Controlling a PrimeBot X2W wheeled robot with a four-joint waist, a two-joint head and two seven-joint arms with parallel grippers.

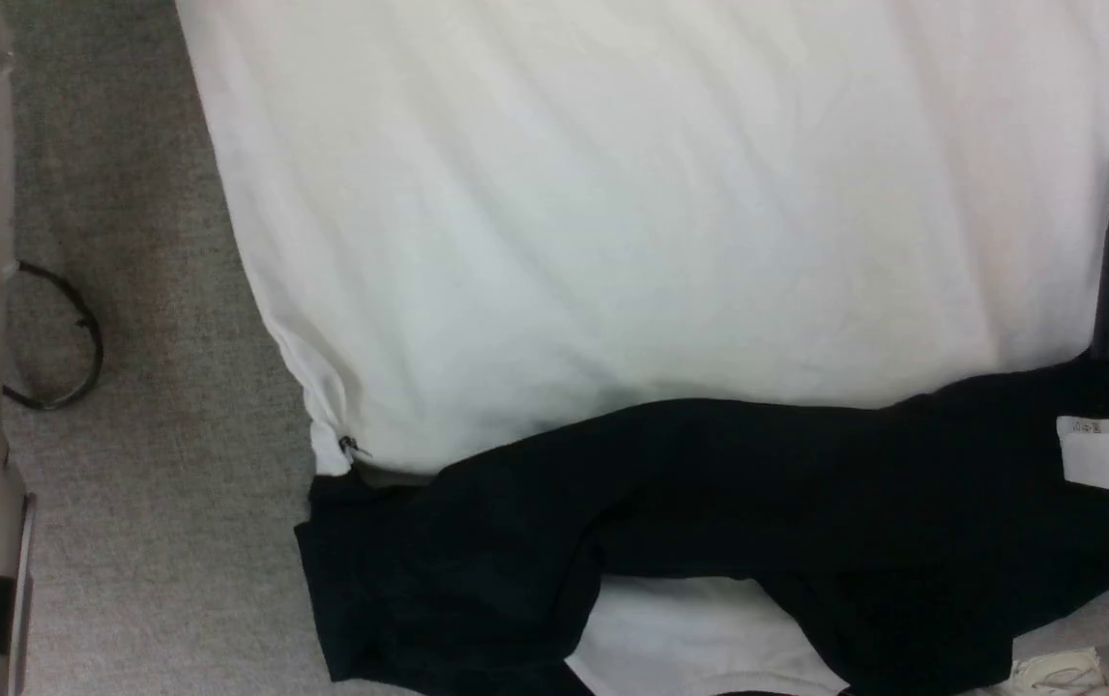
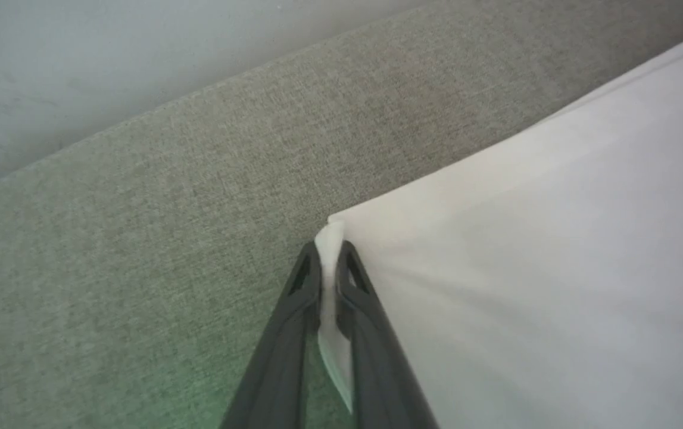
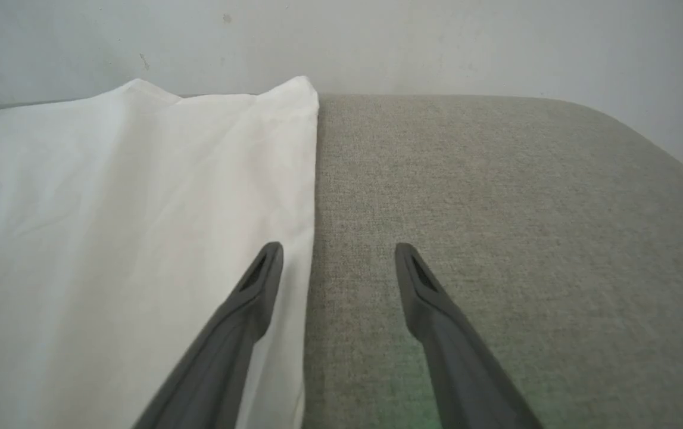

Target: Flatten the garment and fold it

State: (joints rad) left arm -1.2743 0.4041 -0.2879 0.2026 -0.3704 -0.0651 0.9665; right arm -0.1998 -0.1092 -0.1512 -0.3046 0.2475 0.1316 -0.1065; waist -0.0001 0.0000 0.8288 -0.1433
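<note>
Garment [image 1: 612,242] spread flat, white body uppermost in head view, black sleeves and shoulder part [image 1: 709,503] bunched along its near edge. Grey woven surface [image 1: 148,242] lies under the garment and shows past both its sides.

Left gripper [image 2: 330,256]: jaws clenched on a white corner of the garment, fabric pinched between the fingers.

Right gripper [image 3: 339,256]: jaws spread, grasping nothing, straddling the garment's side edge, one finger over white cloth, the other over grey.

Dark cable loop [image 1: 80,329] left of the garment, well apart. Pale wall [image 3: 377,42] beyond the garment's far end.
</note>
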